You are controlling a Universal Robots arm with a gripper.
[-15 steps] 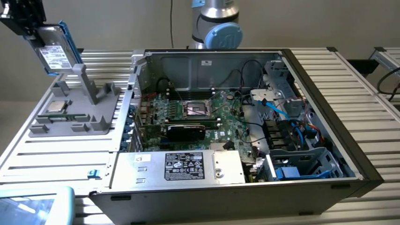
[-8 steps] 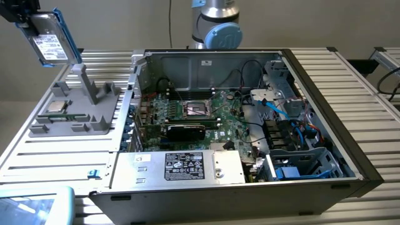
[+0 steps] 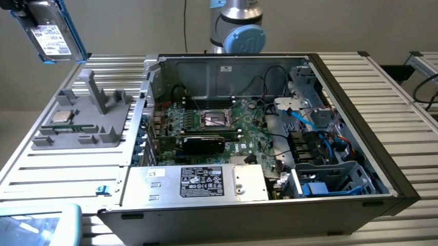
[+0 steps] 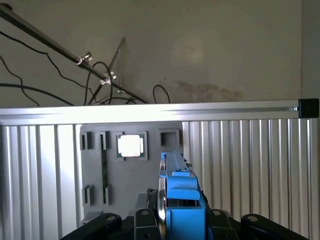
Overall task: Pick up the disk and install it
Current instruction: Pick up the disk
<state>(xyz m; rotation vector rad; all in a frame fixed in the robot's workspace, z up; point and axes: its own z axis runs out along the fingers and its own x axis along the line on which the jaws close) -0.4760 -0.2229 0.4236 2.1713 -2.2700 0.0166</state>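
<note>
Nearest the wrist camera, the black jaws are clenched on a flat rectangular silver-grey disk (image 4: 174,172) with a white printed label, framed by a bright blue plastic carrier. From here the disk is seen edge-on. Its long axis runs straight out from the jaws toward the ribbed aluminium desk (image 4: 250,170) beneath.

In the exterior view the disk (image 3: 51,32) hangs high in the air, clear of everything. Its long axis is close to upright, with the lower end leaning a little toward the exterior view's right. The labelled face is turned to the camera.

Under the jaws lies a grey moulded plastic fixture plate (image 3: 92,123) with upright posts and pockets. A small square silver CPU chip (image 3: 61,116) sits in one pocket. In the wrist view the chip (image 4: 129,146) lies just to one side of the disk's far end.

Well apart from the jaws, lower down and toward the exterior view's right, an open black computer case (image 3: 356,128) lies on the desk (image 3: 61,169). It shows a green motherboard (image 3: 226,128). On its near side is a large silver power-supply box with a black label (image 3: 205,182), and a grey metal drive cage (image 3: 335,179) fills its near corner.
</note>
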